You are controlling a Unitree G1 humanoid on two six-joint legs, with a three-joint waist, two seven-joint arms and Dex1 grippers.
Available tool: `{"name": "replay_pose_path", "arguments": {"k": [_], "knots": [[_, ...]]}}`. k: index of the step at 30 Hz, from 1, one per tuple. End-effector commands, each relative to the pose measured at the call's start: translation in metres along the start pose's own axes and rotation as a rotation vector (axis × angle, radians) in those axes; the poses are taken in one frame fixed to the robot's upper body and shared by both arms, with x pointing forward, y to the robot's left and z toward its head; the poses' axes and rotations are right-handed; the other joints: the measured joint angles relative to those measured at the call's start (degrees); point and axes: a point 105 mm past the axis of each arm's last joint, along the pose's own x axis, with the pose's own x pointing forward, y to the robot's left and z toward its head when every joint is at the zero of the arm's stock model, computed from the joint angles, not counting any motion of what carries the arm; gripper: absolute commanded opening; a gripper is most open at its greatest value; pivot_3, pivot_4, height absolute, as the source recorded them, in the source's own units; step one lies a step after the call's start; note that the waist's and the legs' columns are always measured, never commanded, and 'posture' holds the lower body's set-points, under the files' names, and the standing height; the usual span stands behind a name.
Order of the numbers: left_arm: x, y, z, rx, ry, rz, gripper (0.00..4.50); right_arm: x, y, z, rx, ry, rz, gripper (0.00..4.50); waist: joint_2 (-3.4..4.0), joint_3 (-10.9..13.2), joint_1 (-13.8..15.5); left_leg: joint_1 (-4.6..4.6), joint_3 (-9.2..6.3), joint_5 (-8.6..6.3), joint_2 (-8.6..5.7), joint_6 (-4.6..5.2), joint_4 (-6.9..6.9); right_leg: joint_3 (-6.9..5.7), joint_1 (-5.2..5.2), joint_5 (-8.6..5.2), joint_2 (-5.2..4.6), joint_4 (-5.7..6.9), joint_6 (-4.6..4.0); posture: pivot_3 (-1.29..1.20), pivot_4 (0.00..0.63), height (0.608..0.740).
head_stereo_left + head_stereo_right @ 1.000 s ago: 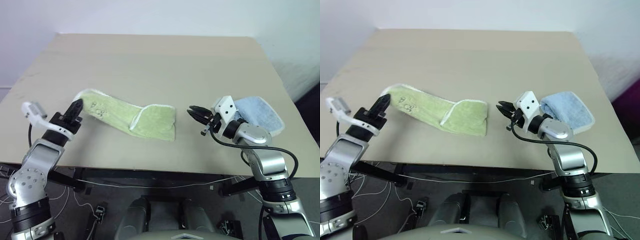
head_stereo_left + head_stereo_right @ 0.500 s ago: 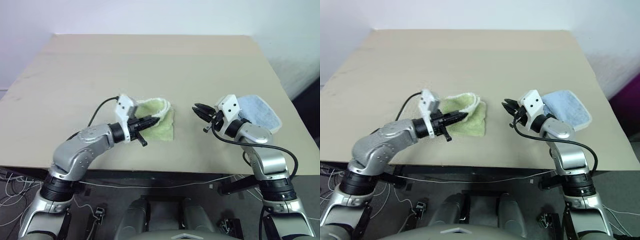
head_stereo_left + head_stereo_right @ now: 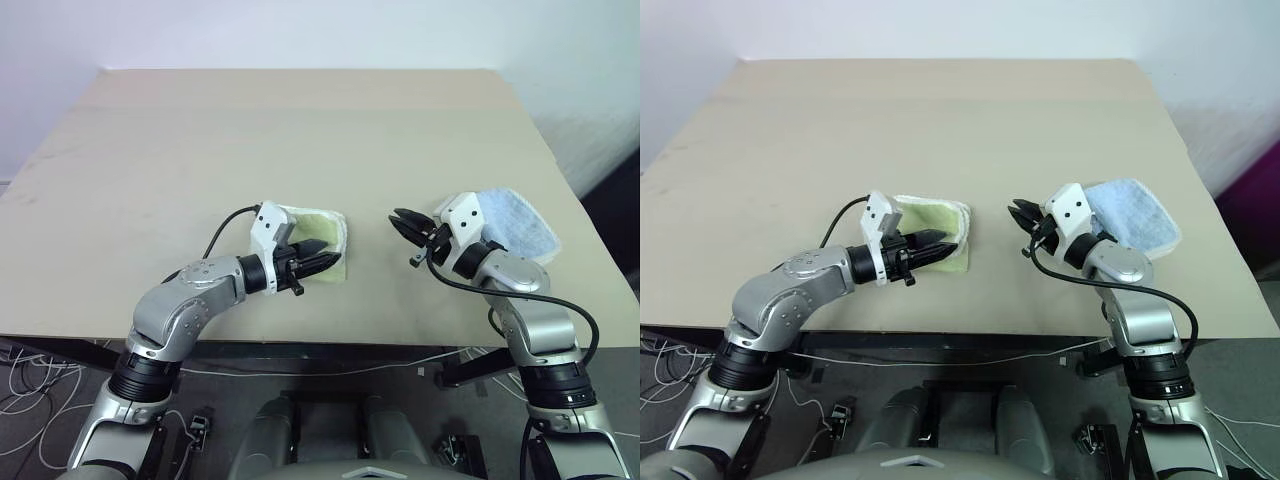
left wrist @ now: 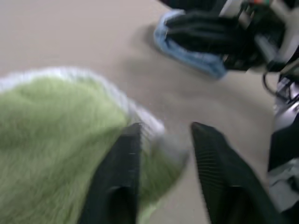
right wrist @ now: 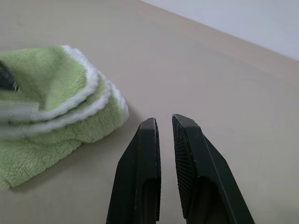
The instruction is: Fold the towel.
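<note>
up close, towel (image 5: 51,107) in layers

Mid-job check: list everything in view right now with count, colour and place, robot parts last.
green towel: one, light green with white edging, folded into a compact stack near the table's front centre.
blue towel: one, light blue, folded, on the table behind the right gripper.
table: one, beige, under both towels.
cables: several, white and black, on the floor below the table's front edge.
left gripper: one, black fingers apart, over the green towel's near edge.
right gripper: one, black, nearly shut, empty, between the towels.
</note>
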Motion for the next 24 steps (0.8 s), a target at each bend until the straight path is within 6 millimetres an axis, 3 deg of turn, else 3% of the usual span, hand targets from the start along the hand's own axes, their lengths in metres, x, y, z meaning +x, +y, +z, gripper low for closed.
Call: {"name": "replay_pose_path", "arguments": {"k": [1, 2, 5, 8, 13, 16, 20, 24], "knots": [[-0.011, -0.004, 0.014, -0.007, -0.071, -0.005, 3.31, 0.002, -0.002, 0.019, -0.041, -0.062, 0.002, 0.53, 0.00, 0.00, -0.02, 0.00, 0.00, 0.00, 0.00, 0.00, 0.00, 0.00, 0.00, 0.00, 0.00, 0.00, 0.00, 0.00, 0.150, 0.740], [-0.013, -0.004, 0.015, -0.019, -0.083, -0.009, 3.59, 0.003, -0.002, 0.019, -0.041, -0.064, 0.005, 0.53, 0.00, 0.00, 0.01, 0.00, 0.00, 0.00, 0.00, 0.00, 0.00, 0.00, 0.00, 0.00, 0.00, 0.00, 0.00, 0.00, 0.150, 0.740], [-0.031, -0.001, 0.040, -0.060, -0.230, 0.005, 3.61, 0.005, 0.002, 0.022, -0.032, -0.071, 0.035, 0.37, -0.01, 0.00, 0.04, 0.00, -0.01, 0.00, 0.00, 0.00, 0.01, 0.00, 0.00, 0.00, -0.01, 0.01, 0.00, 0.00, 0.150, 0.740], [-0.044, 0.016, 0.048, -0.046, -0.263, 0.103, 3.62, 0.009, 0.007, 0.028, -0.010, -0.090, 0.062, 0.01, 0.00, 0.00, 0.05, 0.00, -0.01, 0.00, 0.00, 0.00, 0.03, 0.00, 0.00, 0.00, -0.02, 0.01, 0.01, 0.00, 0.150, 0.740], [-0.057, 0.049, 0.047, 0.030, -0.240, 0.271, 2.49, 0.027, 0.019, 0.044, 0.029, -0.132, 0.119, 0.00, 0.00, 0.00, -0.05, 0.01, -0.01, 0.00, 0.00, 0.00, 0.03, -0.01, 0.00, 0.01, 0.03, 0.02, 0.01, 0.00, 0.150, 0.740], [-0.054, 0.056, 0.037, 0.097, -0.182, 0.293, 1.50, 0.040, 0.031, 0.049, 0.059, -0.140, 0.165, 0.00, 0.00, 0.00, -0.03, 0.00, -0.01, 0.01, 0.00, -0.02, 0.01, 0.00, -0.05, 0.01, 0.04, 0.04, 0.01, 0.00, 0.150, 0.740], [-0.041, 0.058, 0.017, 0.155, -0.087, 0.273, 0.14, 0.057, 0.056, 0.042, 0.060, -0.098, 0.254, 0.00, 0.00, 0.00, 0.15, -0.01, -0.01, 0.01, -0.03, -0.02, 0.01, -0.01, -0.03, 0.01, -0.02, 0.02, 0.01, 0.00, 0.150, 0.740], [-0.031, 0.064, -0.011, 0.190, 0.029, 0.275, 0.06, 0.070, 0.076, 0.011, 0.087, 0.012, 0.320, 0.00, 0.00, 0.00, -0.01, 0.00, 0.00, 0.01, -0.04, -0.02, 0.01, -0.01, -0.06, 0.01, -0.01, 0.04, 0.00, 0.00, 0.150, 0.740]]}}
